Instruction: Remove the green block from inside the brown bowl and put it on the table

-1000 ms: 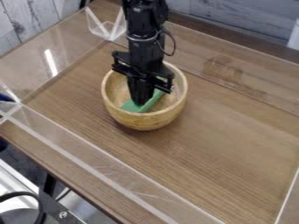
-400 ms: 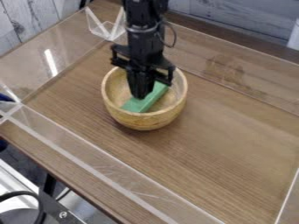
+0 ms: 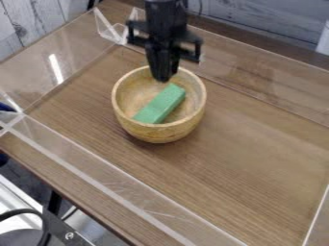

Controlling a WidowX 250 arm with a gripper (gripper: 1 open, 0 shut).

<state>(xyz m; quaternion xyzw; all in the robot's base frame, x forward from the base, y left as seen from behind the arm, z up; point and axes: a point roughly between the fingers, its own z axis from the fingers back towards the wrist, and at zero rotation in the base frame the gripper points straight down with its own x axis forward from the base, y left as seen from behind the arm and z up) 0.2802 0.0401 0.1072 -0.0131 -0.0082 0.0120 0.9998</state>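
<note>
The single camera view looked down at an angle on a brown wood-grain worktop (image 3: pixel 244 144) edged by low clear walls (image 3: pixel 77 154). A round tan wooden bowl (image 3: pixel 158 130) sat a little left of the middle. Inside it lay the green block (image 3: pixel 164 103), tilted, its long axis running from about seven o'clock to one o'clock, its upper end leaning toward the bowl's far wall. The black gripper (image 3: pixel 164 75) hung above the bowl's rim at twelve o'clock, pointing straight down. Its jaws were pressed together and pinched nothing; the tip stood clear above the block's upper end, not touching it. The block rested wholly inside the bowl, none of it on the worktop.
</note>
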